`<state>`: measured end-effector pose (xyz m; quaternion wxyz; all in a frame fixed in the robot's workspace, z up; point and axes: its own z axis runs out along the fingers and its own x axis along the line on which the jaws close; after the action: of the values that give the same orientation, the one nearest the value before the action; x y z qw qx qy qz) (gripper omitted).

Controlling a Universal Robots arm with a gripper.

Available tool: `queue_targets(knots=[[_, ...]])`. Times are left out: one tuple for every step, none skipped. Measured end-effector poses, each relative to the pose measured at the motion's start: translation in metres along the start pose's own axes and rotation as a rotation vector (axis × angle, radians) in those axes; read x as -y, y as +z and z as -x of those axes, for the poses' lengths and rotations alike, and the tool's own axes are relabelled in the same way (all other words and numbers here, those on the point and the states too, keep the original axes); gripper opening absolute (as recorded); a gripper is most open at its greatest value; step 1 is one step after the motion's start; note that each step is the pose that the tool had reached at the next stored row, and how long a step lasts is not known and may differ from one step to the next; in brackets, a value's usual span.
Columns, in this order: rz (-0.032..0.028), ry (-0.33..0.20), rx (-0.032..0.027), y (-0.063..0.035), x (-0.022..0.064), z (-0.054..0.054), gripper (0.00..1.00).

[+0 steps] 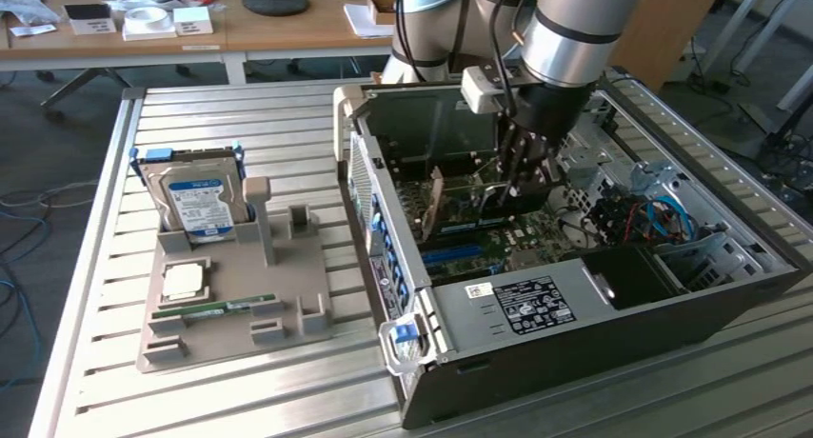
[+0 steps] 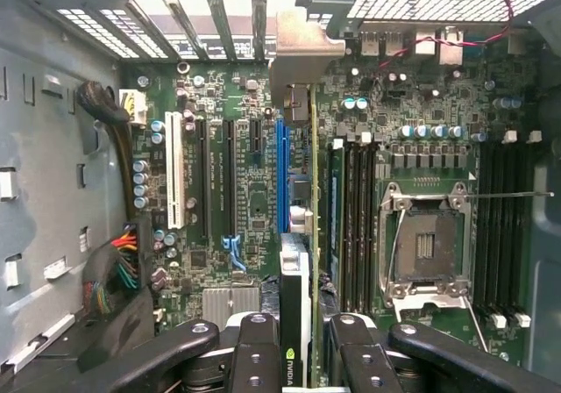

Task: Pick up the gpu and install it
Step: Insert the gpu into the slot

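Note:
The gpu shows edge-on as a thin green board, its black cooler face toward the blue slot on the motherboard. Its silver end bracket stands at the case's rear slot openings. My gripper is shut on the gpu, with a black finger on either side of the card's end. In the exterior view my gripper reaches straight down into the open computer case, and the gpu hangs upright from it above the motherboard. The card is not down in the slot.
On the exterior view's left, a grey holder carries a silver hard drive, a CPU and a RAM stick. Inside the case are memory slots, an empty CPU socket and cable bundles.

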<state>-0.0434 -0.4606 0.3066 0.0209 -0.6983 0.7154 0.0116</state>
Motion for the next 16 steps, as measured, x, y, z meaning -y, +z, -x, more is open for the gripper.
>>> queue_targets(knots=[[-0.0002, 0.0, 0.0001, 0.0002, -0.0006, 0.0, 0.27], [-0.0001, 0.0, 0.0002, 0.0003, -0.0015, 0.0, 0.27], [-0.0001, 0.0, 0.0002, 0.0005, -0.0023, 0.0, 0.27], [-0.0001, 0.0, 0.0002, 0.0007, -0.0032, -0.0001, 0.27], [-0.0002, 0.0, 0.0004, 0.0013, -0.0037, -0.0001, 0.27], [-0.0002, 0.0, 0.0004, 0.002, -0.0039, -0.0002, 0.27], [-0.0001, 0.0, 0.0002, 0.0028, -0.0041, -0.0005, 0.27], [0.0, 0.0, 0.0, 0.0036, -0.0045, -0.001, 0.27], [-0.0001, 0.0, 0.0002, 0.0045, -0.0049, -0.0013, 0.27], [-0.0001, 0.0, 0.0002, 0.0054, -0.0054, -0.0016, 0.27], [-0.0001, -0.001, 0.0002, 0.0061, -0.0059, -0.0019, 0.27], [-0.0001, -0.001, 0.0, 0.0064, -0.0066, -0.002, 0.27], [-0.0002, -0.001, 0.0001, 0.0067, -0.0076, -0.002, 0.27], [-0.0004, -0.001, 0.0002, 0.0072, -0.0085, -0.002, 0.27], [-0.0005, -0.001, 0.0001, 0.0075, -0.0094, -0.0021, 0.27], [-0.0006, -0.001, 0.0, 0.0077, -0.0103, -0.0021, 0.27]])
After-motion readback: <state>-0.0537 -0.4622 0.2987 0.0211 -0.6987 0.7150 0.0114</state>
